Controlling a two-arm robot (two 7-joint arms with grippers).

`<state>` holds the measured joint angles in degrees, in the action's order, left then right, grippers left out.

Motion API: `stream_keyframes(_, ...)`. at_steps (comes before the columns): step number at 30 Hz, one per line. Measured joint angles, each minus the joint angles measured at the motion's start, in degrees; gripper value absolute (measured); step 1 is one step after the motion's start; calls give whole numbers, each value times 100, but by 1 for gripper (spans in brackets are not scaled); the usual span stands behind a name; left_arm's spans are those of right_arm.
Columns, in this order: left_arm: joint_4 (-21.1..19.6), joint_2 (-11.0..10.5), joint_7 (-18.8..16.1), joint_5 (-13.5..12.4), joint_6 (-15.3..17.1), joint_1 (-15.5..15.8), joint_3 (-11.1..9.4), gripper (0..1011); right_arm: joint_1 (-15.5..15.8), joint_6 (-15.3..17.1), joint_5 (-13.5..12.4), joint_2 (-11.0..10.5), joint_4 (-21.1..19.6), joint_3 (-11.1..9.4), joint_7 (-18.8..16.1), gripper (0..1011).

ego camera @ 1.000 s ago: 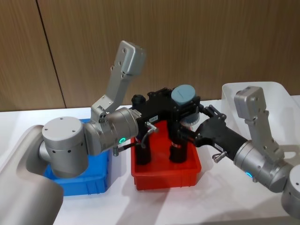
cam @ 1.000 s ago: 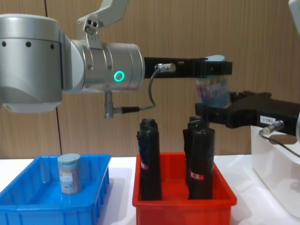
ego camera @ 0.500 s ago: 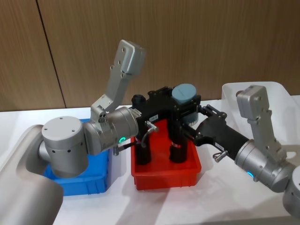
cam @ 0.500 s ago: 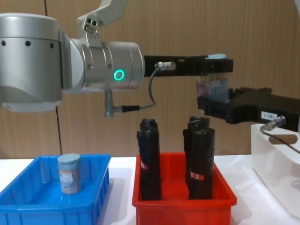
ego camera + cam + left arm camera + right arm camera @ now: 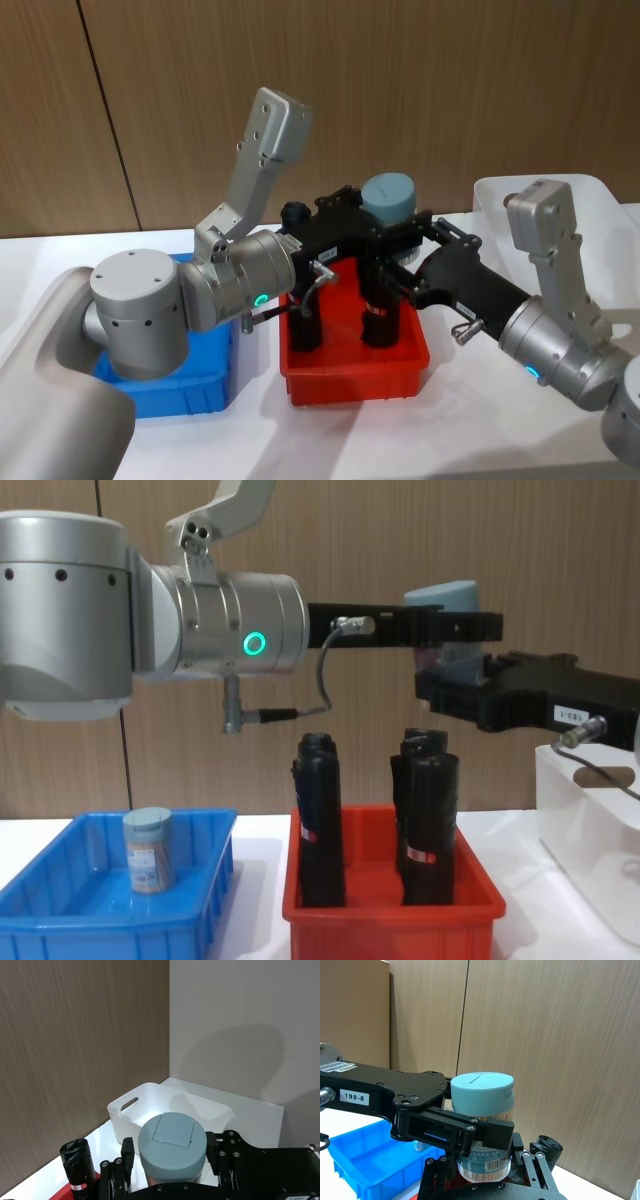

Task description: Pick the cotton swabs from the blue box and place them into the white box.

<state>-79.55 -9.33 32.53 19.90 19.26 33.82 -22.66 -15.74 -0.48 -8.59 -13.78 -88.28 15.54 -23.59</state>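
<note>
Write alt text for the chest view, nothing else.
A cotton swab jar is held in mid-air where the left end effector and right end effector meet, above a red bin of tall black cylinders. A second jar stands in the blue box at left; the white box is at the right edge.

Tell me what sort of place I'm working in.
Probably an indoor robot test bench: a white table against a wood-panelled wall, with the blue box, a red bin and the white box lined up for sorting.
</note>
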Motion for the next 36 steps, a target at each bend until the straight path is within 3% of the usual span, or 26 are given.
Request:
stream_keyframes(5, 0, 1, 0, 4, -1, 0, 1, 1003, 4, -8, 6, 2, -7, 10, 20, 639)
stream_keyframes(23, 0, 1, 1, 12, -9, 2, 4, 1004, -17, -29, 27, 33, 73, 48, 95, 639)
stream_keyframes(36, 0, 1, 2, 13, -11, 2, 4, 1004, -46, -48, 8, 53, 432, 50, 236, 639)
